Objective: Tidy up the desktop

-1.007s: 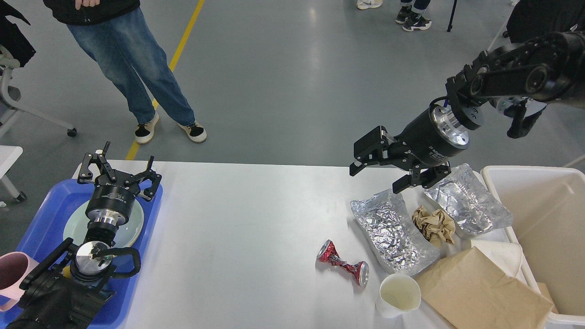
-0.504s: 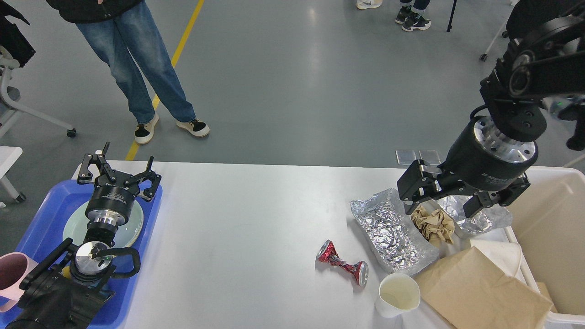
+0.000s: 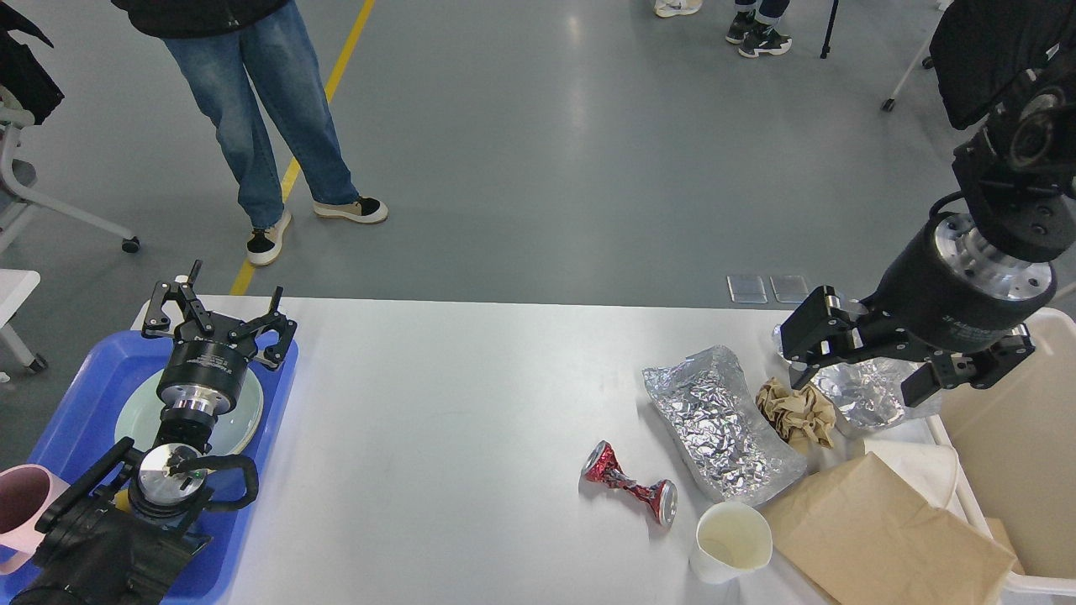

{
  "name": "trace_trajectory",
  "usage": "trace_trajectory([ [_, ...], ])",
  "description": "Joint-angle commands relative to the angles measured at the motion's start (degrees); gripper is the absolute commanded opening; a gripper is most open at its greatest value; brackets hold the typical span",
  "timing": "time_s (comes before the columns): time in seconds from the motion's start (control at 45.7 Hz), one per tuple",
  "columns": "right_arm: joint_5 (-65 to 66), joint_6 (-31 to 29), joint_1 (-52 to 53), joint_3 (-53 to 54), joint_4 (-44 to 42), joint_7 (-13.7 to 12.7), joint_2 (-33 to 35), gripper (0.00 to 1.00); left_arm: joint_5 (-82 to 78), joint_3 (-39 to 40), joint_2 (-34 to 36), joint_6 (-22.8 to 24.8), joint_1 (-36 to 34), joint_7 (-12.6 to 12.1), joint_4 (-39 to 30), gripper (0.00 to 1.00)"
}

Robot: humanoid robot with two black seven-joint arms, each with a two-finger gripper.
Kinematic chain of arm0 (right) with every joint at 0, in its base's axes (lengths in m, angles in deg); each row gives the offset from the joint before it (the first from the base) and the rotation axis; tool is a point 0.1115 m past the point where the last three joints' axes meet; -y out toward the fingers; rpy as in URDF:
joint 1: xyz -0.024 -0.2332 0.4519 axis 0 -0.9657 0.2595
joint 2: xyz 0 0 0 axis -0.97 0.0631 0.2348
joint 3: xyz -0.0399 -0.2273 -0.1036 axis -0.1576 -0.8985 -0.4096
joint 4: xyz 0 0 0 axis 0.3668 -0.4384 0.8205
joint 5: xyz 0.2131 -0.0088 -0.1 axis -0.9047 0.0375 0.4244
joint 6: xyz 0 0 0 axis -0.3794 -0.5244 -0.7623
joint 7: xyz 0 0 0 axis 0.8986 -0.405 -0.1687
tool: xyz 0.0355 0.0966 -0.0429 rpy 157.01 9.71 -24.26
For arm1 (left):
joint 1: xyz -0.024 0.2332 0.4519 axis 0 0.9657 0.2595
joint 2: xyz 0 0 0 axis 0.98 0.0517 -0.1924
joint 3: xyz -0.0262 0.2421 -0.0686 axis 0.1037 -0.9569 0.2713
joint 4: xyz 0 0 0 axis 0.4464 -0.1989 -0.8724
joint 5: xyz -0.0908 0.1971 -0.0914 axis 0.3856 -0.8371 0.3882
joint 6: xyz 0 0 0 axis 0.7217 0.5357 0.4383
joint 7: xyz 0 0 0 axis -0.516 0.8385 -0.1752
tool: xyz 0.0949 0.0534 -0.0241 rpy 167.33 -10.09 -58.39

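Observation:
The white desktop spans the view. On its right side lie two crumpled foil trays, a near one and a far one, a crumpled brown paper ball, a crushed red can, a white paper cup and a brown paper bag. My right gripper is open and empty, hovering over the far foil tray. My left gripper is open and empty above the pale green plate in the blue tray.
A cream-white bin stands at the table's right edge. A pink mug sits at the tray's near left. A person in jeans stands beyond the far edge. A white napkin lies by the bag.
My right arm has swung to the right and risen a little, from above the near foil tray to over the far foil tray beside the bin. The left arm has not moved. The person moved one foot.

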Motion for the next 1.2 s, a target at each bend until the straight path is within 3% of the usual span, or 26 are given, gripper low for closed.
trace_trajectory([
  [0.0, -1.7, 0.3, -3.1, 0.9, -0.3, 0.1, 0.4, 0.99, 0.0, 0.0, 0.0, 0.0, 0.0, 0.0, 0.0, 0.96],
  [0.153, -2.9, 2.4, -8.4, 2.4, -0.5, 0.1, 0.4, 0.96, 0.0, 0.0, 0.0, 0.0, 0.0, 0.0, 0.0, 0.96],
  [0.263, -2.9, 7.1, -14.6, 4.7, -0.6, 0.1, 0.1, 0.85, 0.0, 0.0, 0.0, 0.0, 0.0, 0.0, 0.0, 0.96],
  [0.372, -2.9, 14.0, -21.8, 7.0, -0.8, 0.0, -1.0, 0.85, 0.0, 0.0, 0.0, 0.0, 0.0, 0.0, 0.0, 0.96],
  [0.569, -2.8, 19.6, -29.7, 11.1, -1.3, 0.0, -3.3, 0.86, 0.0, 0.0, 0.0, 0.0, 0.0, 0.0, 0.0, 0.96],
  [0.81, -2.5, 33.1, -35.4, 8.0, -2.7, -0.1, -3.4, 0.86, 0.0, 0.0, 0.0, 0.0, 0.0, 0.0, 0.0, 0.96],
  [0.963, -2.8, 33.6, -36.9, 3.5, -5.0, 0.0, -2.4, 0.87, 0.0, 0.0, 0.0, 0.0, 0.0, 0.0, 0.0, 0.96],
  [1.182, -5.1, 33.9, -43.2, 2.4, -9.8, 0.0, 5.1, 0.85, 0.0, 0.0, -0.1, 0.0, 0.0, 0.0, 0.0, 0.96],
])
